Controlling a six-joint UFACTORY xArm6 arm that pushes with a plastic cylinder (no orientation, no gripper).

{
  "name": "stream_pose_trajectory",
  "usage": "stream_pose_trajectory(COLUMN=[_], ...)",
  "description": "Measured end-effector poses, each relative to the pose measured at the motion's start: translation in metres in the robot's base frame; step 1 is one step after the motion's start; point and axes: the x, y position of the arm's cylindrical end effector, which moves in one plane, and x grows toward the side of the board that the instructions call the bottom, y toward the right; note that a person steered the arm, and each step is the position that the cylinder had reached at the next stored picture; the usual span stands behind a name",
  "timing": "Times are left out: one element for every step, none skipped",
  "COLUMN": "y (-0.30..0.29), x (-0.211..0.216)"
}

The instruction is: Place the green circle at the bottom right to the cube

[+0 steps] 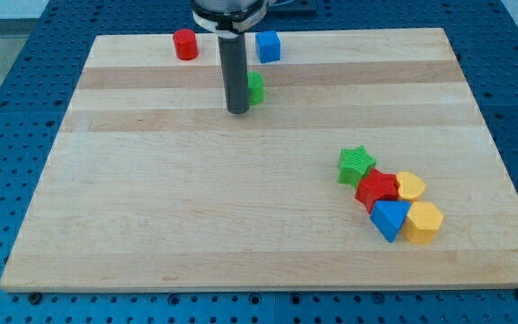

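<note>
The green circle [256, 88] sits near the view's top middle, partly hidden behind my rod. My tip [237, 111] rests on the board just left of and slightly below the green circle, touching or nearly touching it. The blue cube [268, 46] stands above and slightly right of the green circle, near the board's top edge.
A red cylinder [185, 44] stands at the top left of the cube. At the lower right lies a cluster: a green star [356, 164], a red star-like block [377, 189], a yellow heart [410, 186], a blue triangle [389, 219] and a yellow hexagon [423, 222].
</note>
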Motion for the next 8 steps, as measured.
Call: stream_pose_trajectory(y=[0.044, 0.025, -0.037, -0.023, 0.031, 0.026, 0.034, 0.086], x=[-0.019, -0.031, -0.031, -0.034, -0.049, -0.074, -0.079, -0.079])
